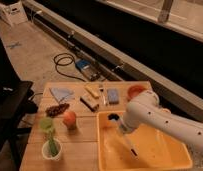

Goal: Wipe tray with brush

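Gripper [123, 132] is held over tray [162, 150], clamped on brush [130, 146] angled just below it. Wiping stroke is judged underway; tip must next be dragged across tray floor.

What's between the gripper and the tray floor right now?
Only the brush: in the camera view it slants down from the gripper, above the left half of the tray, toward the floor. Contact can't be told.

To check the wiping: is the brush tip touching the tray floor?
Cannot tell. In the camera view the brush slants down from the gripper, which hangs over the tray; the tip overlaps the floor, but neither gap nor contact shows plainly.
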Available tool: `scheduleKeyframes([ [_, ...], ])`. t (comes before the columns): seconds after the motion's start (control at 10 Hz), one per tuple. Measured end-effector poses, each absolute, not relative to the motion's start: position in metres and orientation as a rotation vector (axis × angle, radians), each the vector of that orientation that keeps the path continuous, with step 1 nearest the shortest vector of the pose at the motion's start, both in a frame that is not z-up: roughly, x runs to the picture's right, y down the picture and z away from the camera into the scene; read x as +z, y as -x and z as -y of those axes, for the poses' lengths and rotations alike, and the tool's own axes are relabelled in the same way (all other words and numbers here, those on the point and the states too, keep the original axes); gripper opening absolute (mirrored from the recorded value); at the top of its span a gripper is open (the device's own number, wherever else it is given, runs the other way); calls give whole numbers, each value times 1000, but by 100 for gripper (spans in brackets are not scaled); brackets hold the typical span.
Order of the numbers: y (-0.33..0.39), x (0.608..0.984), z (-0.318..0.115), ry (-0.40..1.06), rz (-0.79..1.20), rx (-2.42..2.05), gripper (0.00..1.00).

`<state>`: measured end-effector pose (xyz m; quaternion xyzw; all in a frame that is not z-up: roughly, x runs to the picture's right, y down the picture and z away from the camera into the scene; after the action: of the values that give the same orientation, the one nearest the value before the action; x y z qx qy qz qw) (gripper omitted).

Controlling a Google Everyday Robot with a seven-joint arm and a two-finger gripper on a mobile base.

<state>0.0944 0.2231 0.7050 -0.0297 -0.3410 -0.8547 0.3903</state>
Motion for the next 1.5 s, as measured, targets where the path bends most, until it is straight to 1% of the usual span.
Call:
scheduleKeyframes([
  [0.1, -85, 704, -229, 87, 881, -2173, 0],
  [0.4, -90, 704, -240, 231, 891, -2151, 0],
  [0.7, -135, 712, -236, 375, 871, -2093, 0],
  [0.8, -157, 722, -228, 431, 852, -2057, 0],
  [1.1, -175, 731, -212, 443, 824, -2033, 0],
  [1.3, -160, 734, -206, 375, 825, -2041, 0],
  [1.5, -128, 728, -207, 284, 852, -2070, 0],
])
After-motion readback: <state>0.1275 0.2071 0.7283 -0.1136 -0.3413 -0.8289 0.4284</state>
